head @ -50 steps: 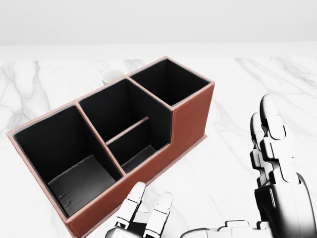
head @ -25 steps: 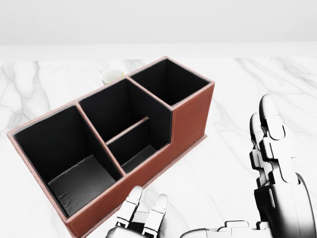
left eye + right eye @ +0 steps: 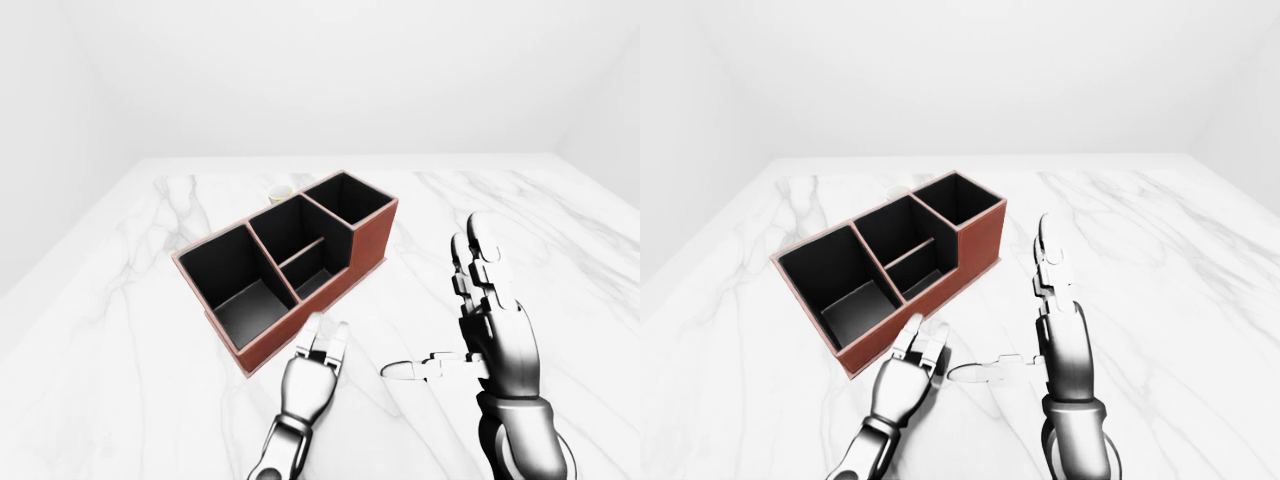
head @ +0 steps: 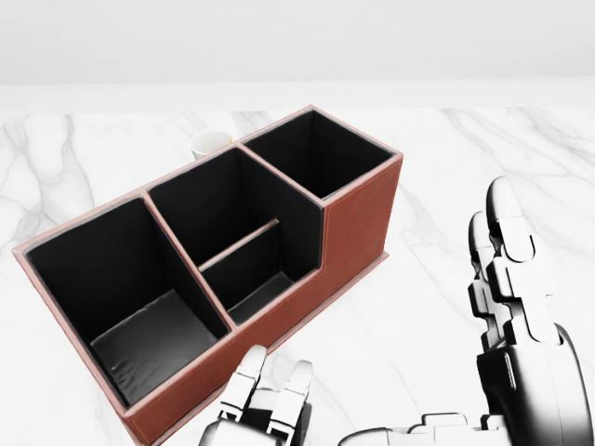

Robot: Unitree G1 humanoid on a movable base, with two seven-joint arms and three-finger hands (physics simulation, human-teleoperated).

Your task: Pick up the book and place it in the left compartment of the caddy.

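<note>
A red-brown caddy (image 4: 358, 232) with black-lined compartments was seen set at a slant on the white marble table (image 3: 120, 300), its three sections running from lower left to upper right in the head view. The left compartment (image 4: 121, 293) was shown with only its dark floor visible; the middle one was split by a low divider (image 4: 239, 244), and the right compartment (image 4: 311, 153) stood taller. A small pale cup (image 4: 211, 142) was partly hidden just beyond the caddy's far wall. No book was to be seen in any of the three views, so its place could not be told.

The left hand (image 3: 312, 372) was held low, just beside the caddy's near wall, its fingers (image 4: 244, 376) extended and released, with nothing between them. The right hand (image 3: 490, 320) was raised well to the right of the caddy, fingers straight and pointing upward, thumb (image 3: 420, 368) stretched out sideways toward the left hand; it too was spread and held nothing.

Compared with a second earlier, the left hand's fingertips were found almost where they had been in the head view. The right hand, the caddy and the cup were found unchanged, and the picture as a whole was not shifted.
</note>
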